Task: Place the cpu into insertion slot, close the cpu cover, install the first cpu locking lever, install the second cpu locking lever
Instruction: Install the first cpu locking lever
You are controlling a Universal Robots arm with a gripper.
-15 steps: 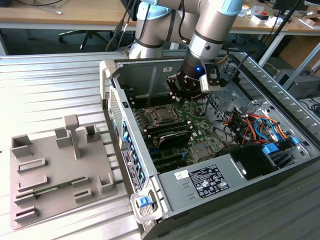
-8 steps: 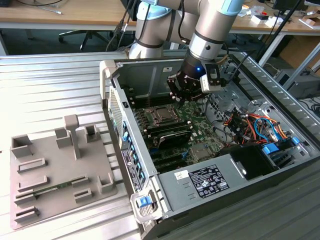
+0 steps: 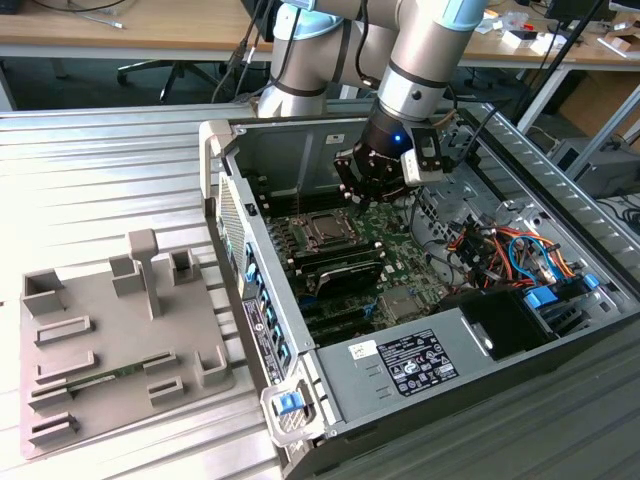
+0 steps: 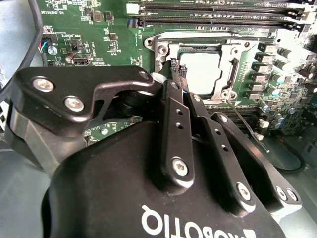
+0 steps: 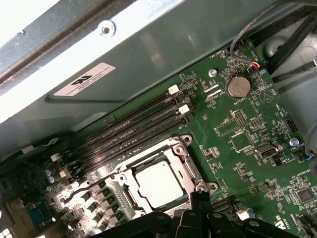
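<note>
The cpu (image 5: 157, 182) lies flat in its socket on the green motherboard, its dull silver top also plain in the second wrist view (image 4: 199, 72). The cpu cover (image 5: 185, 157) is a thin metal frame lying down around it. A thin wire locking lever (image 4: 243, 120) sticks out past one socket corner, and a hooked lever end (image 5: 74, 196) stands off the socket's side. My gripper (image 4: 174, 69) is shut, with its tips right at the socket's edge beside the cover (image 4: 163, 49). From outside, the gripper (image 3: 350, 195) hangs just above the socket (image 3: 322, 232).
The open computer case (image 3: 225, 160) lies on a ribbed metal table. Memory slots (image 5: 129, 131) run beside the socket, and a black part (image 3: 510, 320) and coloured cables (image 3: 500, 250) fill the exterior view's right. A grey fixture block (image 3: 120, 330) sits left of the case.
</note>
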